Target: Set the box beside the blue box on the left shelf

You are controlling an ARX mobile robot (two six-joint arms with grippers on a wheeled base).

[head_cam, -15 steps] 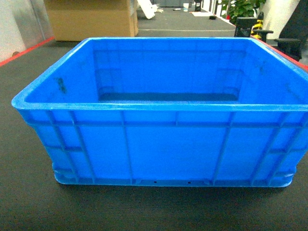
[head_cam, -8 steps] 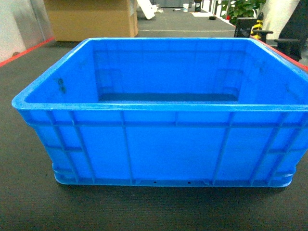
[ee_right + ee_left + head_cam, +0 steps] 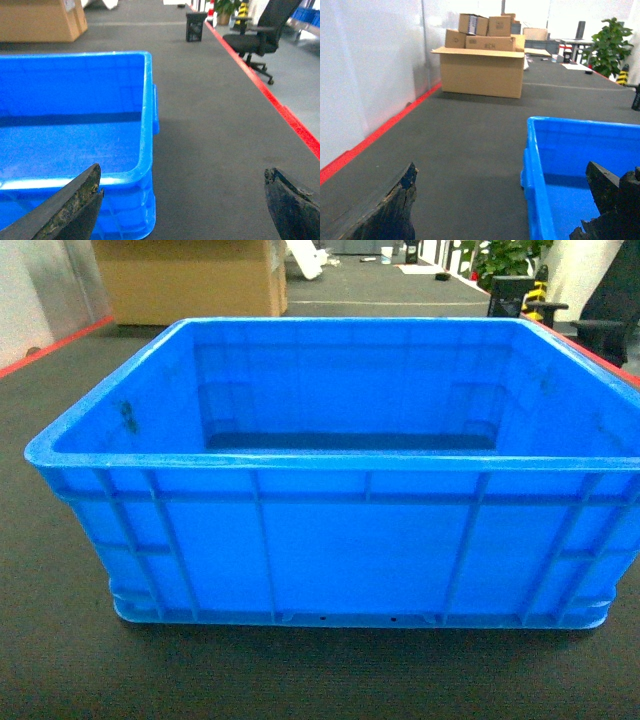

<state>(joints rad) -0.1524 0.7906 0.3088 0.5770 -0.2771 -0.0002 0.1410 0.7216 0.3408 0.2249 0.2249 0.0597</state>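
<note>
- The box [image 3: 330, 480] sits flat on the dark surface [image 3: 60, 660] straight ahead of you, empty, long ribbed wall toward the head camera, two dark dots on its bottom edge.
- The left shelf doesn't show in any view, so judge this as the pickup step, not yet the placing.
- Left claw [image 3: 505, 200] is spread wide apart, holding nothing: one finger hangs over bare surface outside the box's left wall, the other over the box's inside.
- Right claw [image 3: 185, 200] is likewise wide apart and empty: one finger low over the box's near right corner rim [image 3: 145, 150], the other out over bare surface.
- To do it well, straddle each side rim with a claw, one finger inside and one outside, then close both on the thick rim together.
- Grip at matching points along the two sides so the box lifts level; an uneven hold probably tips it.
- Smooth plastic may slip, so seat the fingers under the rim lip if you can.
- Surface is dark, matte, textured, edged by a red line [image 3: 375, 135] on the left and a red line [image 3: 280, 107] on the right.
- Room: a stack of cardboard boxes [image 3: 482, 60] stands beyond, a potted plant [image 3: 610, 47] far right, an office chair [image 3: 260, 35] past the right red line, a pale wall [image 3: 365, 70] on the left.
</note>
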